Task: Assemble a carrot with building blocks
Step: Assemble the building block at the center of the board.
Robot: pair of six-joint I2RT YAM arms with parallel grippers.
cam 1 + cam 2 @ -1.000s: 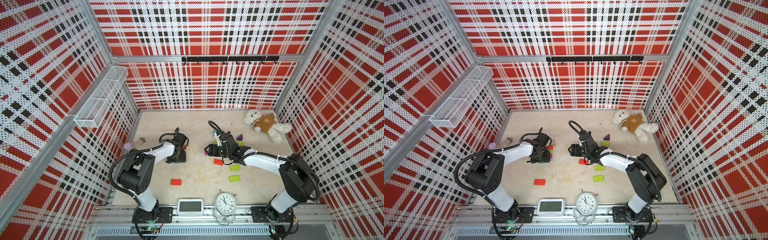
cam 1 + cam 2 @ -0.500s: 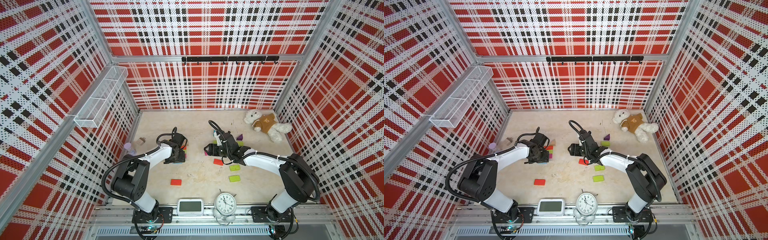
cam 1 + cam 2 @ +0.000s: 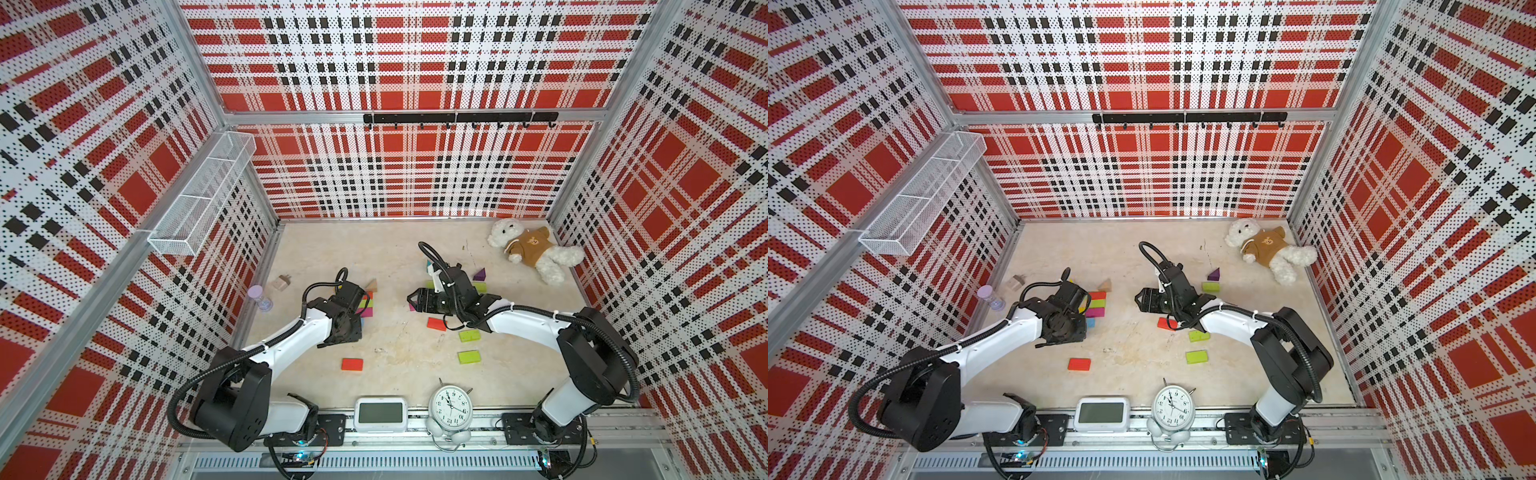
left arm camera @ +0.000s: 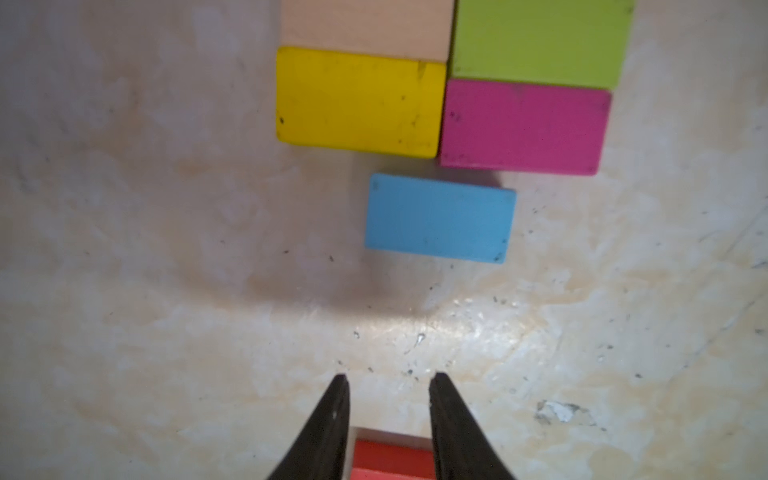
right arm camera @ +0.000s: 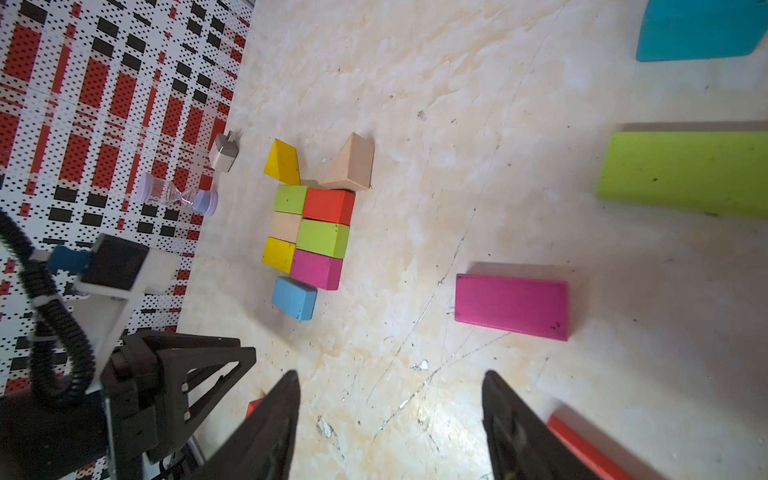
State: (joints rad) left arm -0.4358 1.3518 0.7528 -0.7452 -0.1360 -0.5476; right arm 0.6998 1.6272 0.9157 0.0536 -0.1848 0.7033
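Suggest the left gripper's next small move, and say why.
Probably nudge the blue brick against the yellow brick and magenta brick: it lies apart from both, just ahead of the left gripper, whose jaws, slightly apart, hold nothing.

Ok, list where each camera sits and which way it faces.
Top views: high above the front, looking down at the floor; left arm, right arm show.
Left wrist: above the blue block, looking down; left gripper shows.
Right wrist: low, looking across the floor; right gripper and left arm show.
Shared: both wrist views show the blue block.
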